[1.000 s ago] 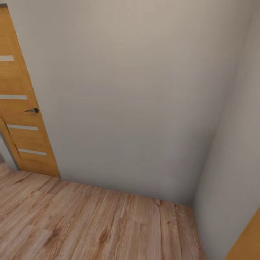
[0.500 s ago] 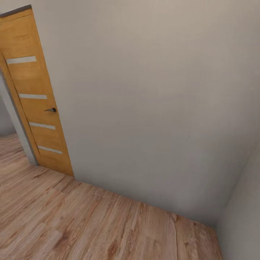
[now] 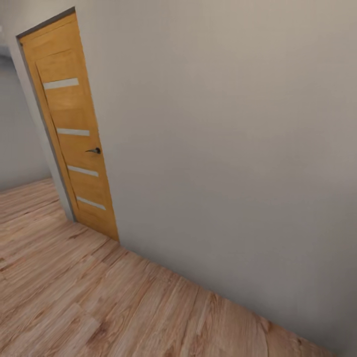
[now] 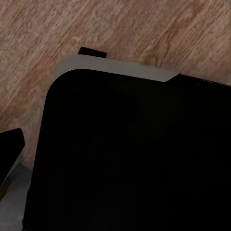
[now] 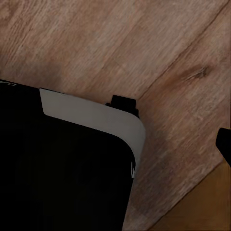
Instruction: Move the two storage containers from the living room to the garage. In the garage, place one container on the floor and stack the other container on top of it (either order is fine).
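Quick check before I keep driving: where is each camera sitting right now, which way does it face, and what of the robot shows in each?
Head view: on the robot's head, looking forward and down at a plain wall, an orange wooden door at its left, and the wood plank floor.
Left wrist view: on the left arm, looking down at the plank floor over the robot's black body.
Right wrist view: on the right arm, likewise down over the black body.
Shared: all three see the wood plank floor.
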